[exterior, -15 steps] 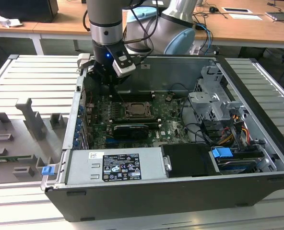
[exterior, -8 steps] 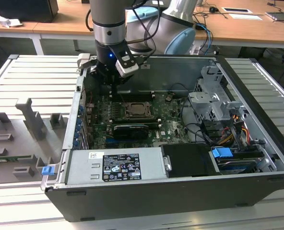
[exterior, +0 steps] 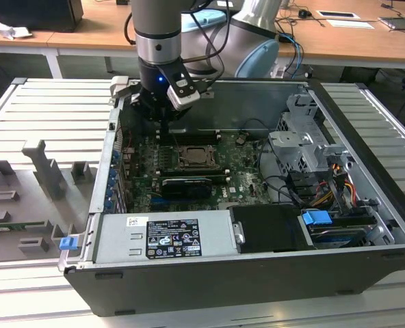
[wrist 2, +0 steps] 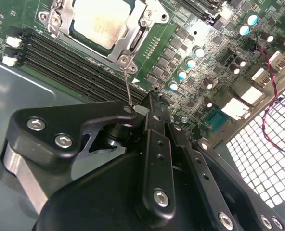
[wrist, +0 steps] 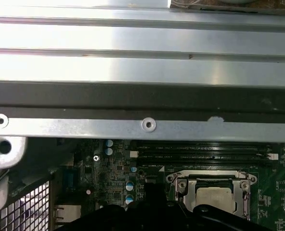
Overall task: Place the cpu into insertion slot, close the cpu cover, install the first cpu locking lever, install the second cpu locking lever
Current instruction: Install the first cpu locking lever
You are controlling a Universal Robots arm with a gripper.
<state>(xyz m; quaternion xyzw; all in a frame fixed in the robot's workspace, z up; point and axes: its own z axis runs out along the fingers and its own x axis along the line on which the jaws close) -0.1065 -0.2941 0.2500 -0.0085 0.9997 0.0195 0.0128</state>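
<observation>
The cpu [wrist 2: 100, 21] lies flat in the insertion slot [wrist 2: 50, 19] on the green board. The silvery cpu cover [wrist 2: 133, 42] is down around it, and its pale top shows through the window. In the first wrist view the cpu [wrist: 214, 197] sits inside the cover frame [wrist: 207, 180]. A thin wire locking lever [wrist 2: 128, 82] runs from the socket corner up to my gripper [wrist 2: 152, 102]. The black fingers [wrist 2: 157, 139] are pressed together, with the lever's end right beside their tip. In the exterior view my gripper [exterior: 163, 117] hangs just behind the socket [exterior: 192, 156].
Black memory slots [wrist 2: 75, 62] run beside the socket. A black graphics card [exterior: 185, 186] lies in front of it, and a grey drive cage [exterior: 302, 147] with cables stands on the exterior view's right. The case's metal wall [wrist: 142, 67] and rear grille [wrist 2: 267, 154] are close to my wrist.
</observation>
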